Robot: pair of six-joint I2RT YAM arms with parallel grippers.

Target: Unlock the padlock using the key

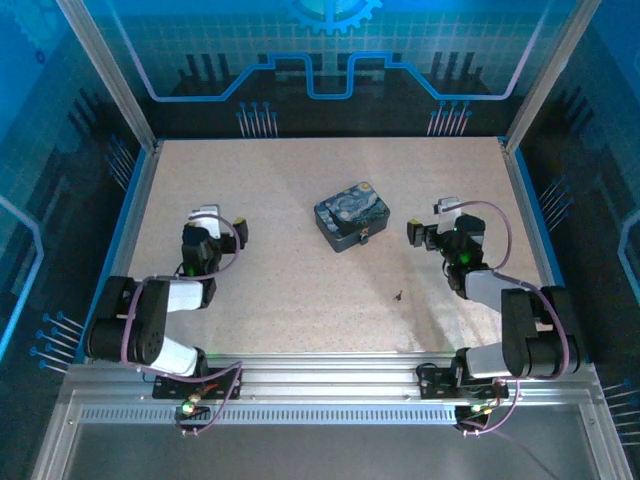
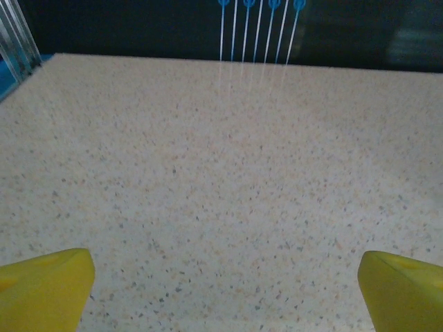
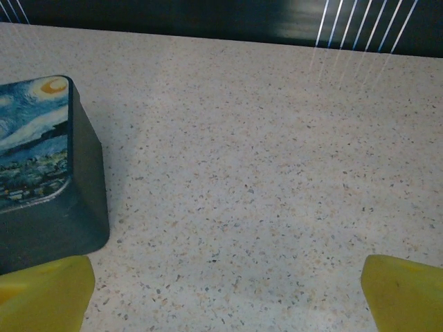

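Padlock [image 1: 366, 238]: tiny dark piece at the near side of the painted tin [image 1: 352, 215], about 5 o'clock from the lid's centre and touching the tin's wall. Too small overhead to tell how the shackle stands.

Key [image 1: 399, 294]: dark speck lying loose on the speckled table [image 1: 300, 170], at 5 o'clock from the tin and apart from it. Nothing touches it. From the key, the right arm's wrist is at roughly 1 o'clock and the padlock at 11.

Tin: blue-and-yellow swirl lid, set askew near mid-table, lid down. In the right wrist view its dark side wall and a strip of lid [image 3: 34, 138] sit at 10 o'clock, just beyond the left yellow fingertip.

Right gripper [image 1: 430, 222]: at 3 o'clock from the tin, near but not touching. Jaws spread wide and empty; the wrist view [image 3: 221, 297] has the yellow fingertips [image 3: 405, 294] at opposite bottom corners with bare table between them.

Left gripper [image 1: 222, 220]: at 9 o'clock from the tin, well apart from it. Jaws likewise wide apart, holding nothing. In its wrist view [image 2: 221, 297] the yellow fingertips [image 2: 41, 290] flank bare table.
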